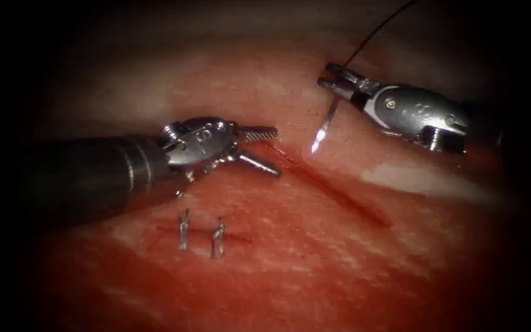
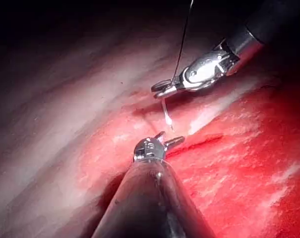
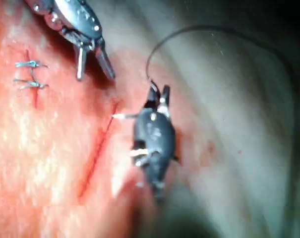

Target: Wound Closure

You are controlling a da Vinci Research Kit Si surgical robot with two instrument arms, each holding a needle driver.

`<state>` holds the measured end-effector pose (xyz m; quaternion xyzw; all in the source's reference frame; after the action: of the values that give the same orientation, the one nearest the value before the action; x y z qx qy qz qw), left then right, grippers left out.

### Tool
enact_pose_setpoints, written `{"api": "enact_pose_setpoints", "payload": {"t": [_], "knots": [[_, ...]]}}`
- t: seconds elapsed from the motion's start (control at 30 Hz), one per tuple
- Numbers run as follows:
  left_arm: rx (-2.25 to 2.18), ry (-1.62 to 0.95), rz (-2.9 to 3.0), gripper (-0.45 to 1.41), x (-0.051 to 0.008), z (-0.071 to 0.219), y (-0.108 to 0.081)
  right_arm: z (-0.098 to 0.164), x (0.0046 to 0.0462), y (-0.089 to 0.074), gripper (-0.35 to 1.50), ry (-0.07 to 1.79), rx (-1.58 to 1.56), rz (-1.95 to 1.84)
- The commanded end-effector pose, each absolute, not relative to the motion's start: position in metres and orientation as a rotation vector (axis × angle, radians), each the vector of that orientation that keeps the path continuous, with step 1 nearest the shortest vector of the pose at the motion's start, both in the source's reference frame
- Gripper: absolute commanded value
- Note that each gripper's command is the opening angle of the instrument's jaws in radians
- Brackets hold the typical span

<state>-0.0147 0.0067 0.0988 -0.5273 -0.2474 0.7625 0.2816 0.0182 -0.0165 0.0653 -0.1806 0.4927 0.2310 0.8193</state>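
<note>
The tissue [image 1: 314, 258] carries a slanted cut [image 1: 339, 190] running from its middle toward the right. My right tool [image 1: 334, 79] is shut on the curved needle [image 1: 325, 123] near its tail end, above the tissue on the right of the cut. The needle's tip [image 1: 316, 146] hangs down just over the cut's upper end, outside the tissue. Black thread [image 1: 379, 29] rises from the jaws up and away. My left tool [image 1: 264, 149] stands open and holds nothing, its jaws at the cut's upper end on the left side. In the right wrist view the needle [image 3: 122, 117] points toward the cut [image 3: 97, 153].
Two finished stitches [image 1: 182, 230] [image 1: 218, 238] sit across a closed, short cut at the lower left, below the left tool's shaft [image 1: 87, 175]. Red fluid wets the tissue around the cuts. A pale fatty band [image 1: 425, 181] lies right of the open cut.
</note>
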Motion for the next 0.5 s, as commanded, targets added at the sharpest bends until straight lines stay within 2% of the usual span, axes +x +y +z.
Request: {"api": "enact_pose_setpoints", "payload": {"t": [0.03, 0.07, 0.17, 0.5], "knots": [[-1.414, -0.667, 2.045, -0.21, -0.0154, 0.0995, 0.0064, 0.0667, 0.0188, -0.0163, -0.35, 1.048, -0.393, 0.480], [-1.418, -0.676, 2.047, -0.33, -0.0155, 0.0996, 0.0062, 0.0670, 0.0189, -0.0164, -0.35, 1.045, -0.397, 0.472], [-1.421, -0.698, 2.060, -0.45, -0.0157, 0.1001, 0.0058, 0.0678, 0.0189, -0.0169, -0.35, 1.031, -0.416, 0.438], [-1.357, -0.714, 2.156, -0.45, -0.0166, 0.1042, 0.0044, 0.0691, 0.0193, -0.0174, -0.35, 0.997, -0.463, 0.368]]}}
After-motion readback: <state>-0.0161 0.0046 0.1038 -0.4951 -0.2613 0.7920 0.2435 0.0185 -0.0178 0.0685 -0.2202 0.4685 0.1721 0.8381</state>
